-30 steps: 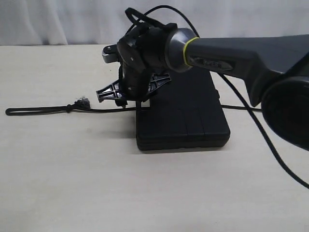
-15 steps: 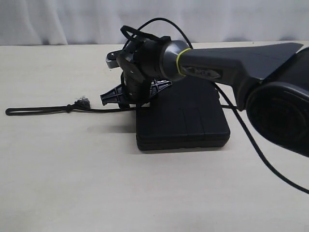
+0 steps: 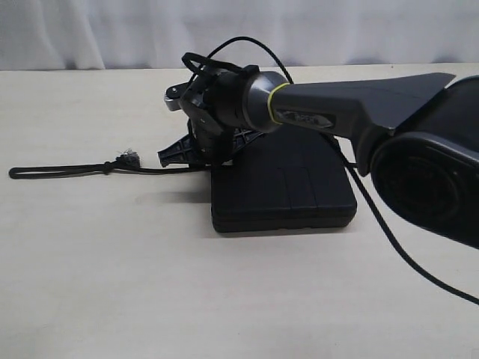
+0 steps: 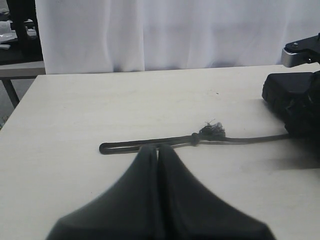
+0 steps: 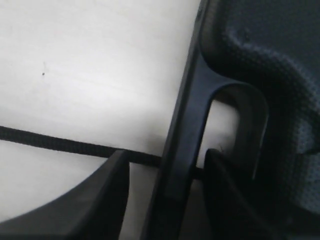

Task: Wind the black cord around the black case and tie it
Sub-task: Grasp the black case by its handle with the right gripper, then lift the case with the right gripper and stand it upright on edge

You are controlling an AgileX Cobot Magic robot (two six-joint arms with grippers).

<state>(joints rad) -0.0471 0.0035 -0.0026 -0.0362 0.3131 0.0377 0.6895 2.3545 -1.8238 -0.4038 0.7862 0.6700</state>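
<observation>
The black case (image 3: 292, 187) lies flat at the centre of the tabletop (image 3: 112, 262). The black cord (image 3: 67, 170) runs from the frame's left side to the case, its tufted knot left of centre. The right pincer (image 3: 208, 148) stands narrowly spread astride the case's handle bar (image 5: 185, 130). The left pincer (image 4: 157, 152) is pressed closed, empty.

black cord (image 3: 67, 170): black throughout; tuft (image 3: 127, 156) at the knot greyish.
black case (image 3: 292, 187): matte black, with faint ribbed lines on the lid and a fine dotted grain up close.
table (image 3: 150, 284): plain pale cream.
curtain (image 3: 90, 34): white, soft vertical folds.
right arm (image 3: 359, 101): dark grey, with a yellow-green ring (image 3: 274, 105) and a silver bracket (image 3: 172, 96).
left end effector (image 4: 157, 148): black.
</observation>
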